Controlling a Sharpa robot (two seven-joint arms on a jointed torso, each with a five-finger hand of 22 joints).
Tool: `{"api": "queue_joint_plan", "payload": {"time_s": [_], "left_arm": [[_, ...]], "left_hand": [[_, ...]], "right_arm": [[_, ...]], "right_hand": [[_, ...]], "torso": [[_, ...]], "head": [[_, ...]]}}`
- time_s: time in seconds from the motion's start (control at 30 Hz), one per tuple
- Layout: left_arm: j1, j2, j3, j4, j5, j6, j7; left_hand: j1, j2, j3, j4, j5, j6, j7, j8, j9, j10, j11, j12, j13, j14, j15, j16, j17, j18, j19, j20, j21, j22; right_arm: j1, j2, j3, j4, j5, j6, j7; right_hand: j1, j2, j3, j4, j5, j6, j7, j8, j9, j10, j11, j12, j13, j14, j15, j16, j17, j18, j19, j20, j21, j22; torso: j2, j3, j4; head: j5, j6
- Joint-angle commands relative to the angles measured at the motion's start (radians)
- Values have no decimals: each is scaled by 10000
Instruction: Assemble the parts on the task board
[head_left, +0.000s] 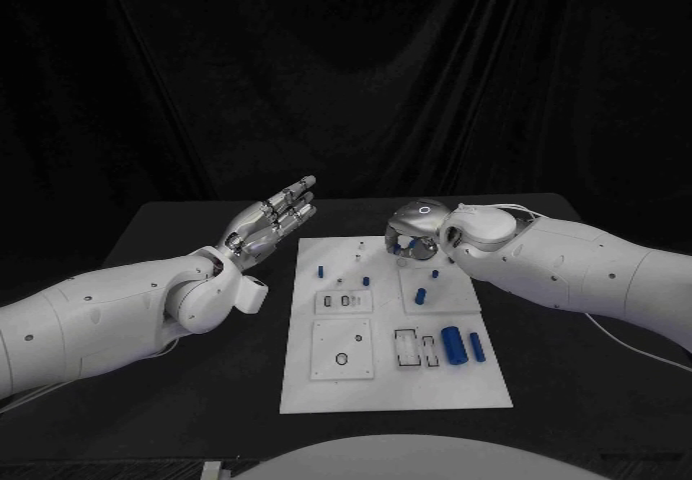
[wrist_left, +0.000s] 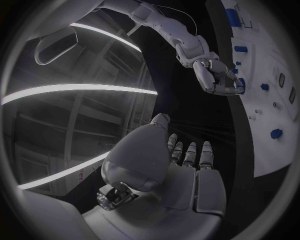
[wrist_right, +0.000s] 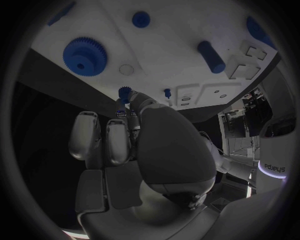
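Observation:
The white task board (head_left: 329, 392) lies in the middle of the black table. My right hand (head_left: 415, 236) hovers over its far right corner with fingers curled down, pinching a small blue gear (wrist_right: 125, 93) at the fingertips. Beneath it and just nearer on the board are a large blue gear (wrist_right: 85, 56), a smaller blue gear (wrist_right: 140, 19) and a blue cylinder (wrist_right: 211, 56). My left hand (head_left: 271, 225) is raised left of the board's far edge, flat, fingers apart and holding nothing. In the left wrist view, the right hand (wrist_left: 219, 77) is bent over the board (wrist_left: 275, 150).
Two blue cylinders (head_left: 451, 345) lie side by side near the board's right edge, next to empty rectangular slots (head_left: 415, 348). A short blue piece (head_left: 421, 295) sits mid-board. Bare black table (head_left: 202, 400) flanks the board on both sides.

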Motion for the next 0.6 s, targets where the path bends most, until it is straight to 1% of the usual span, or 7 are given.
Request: {"api": "queue_joint_plan", "payload": {"time_s": [0.03, 0.3, 0.6], "left_arm": [[-11, 10, 11, 12, 6, 143, 710], [-12, 12, 11, 21, 6, 185, 664], [-10, -113, 11, 150, 6, 147, 588]], "left_hand": [[121, -29, 78, -26, 59, 12, 34, 55, 12, -15, 58, -35, -15, -4, 106, -36, -10, 142, -30, 77, -58, -16], [125, -30, 84, -33, 63, 15, 35, 55, 12, -15, 60, -35, -15, -4, 108, -36, -10, 143, -30, 81, -58, -16], [149, -46, 116, -77, 76, 71, 56, 66, 21, -15, 70, -35, -15, -4, 123, -36, -10, 152, -30, 107, -58, -16]], "right_arm": [[77, 136, 7, -20, 217, -295, 96], [139, 757, 8, -526, 267, -110, 277], [141, 1458, 9, -1312, 275, -45, 455]], "right_hand": [[129, -17, 46, -55, -51, -10, 89, -5, 23, 207, -81, -6, 17, 146, -56, 35, 2, -180, 15, -45, 66, 16], [123, -43, 67, -72, -79, -113, 101, -72, 45, 242, -67, -50, 2, 147, -46, 38, 9, -183, 18, -38, 67, 34], [97, -71, 115, -79, -131, -300, 129, -202, 70, 241, -51, -163, -36, 135, -28, 31, 3, -193, 32, -22, 81, 87]], "torso": [[1, -1, 2], [6, 1, 2], [8, 1, 4]], "head": [[-9, -17], [24, -1], [72, -10]]}}
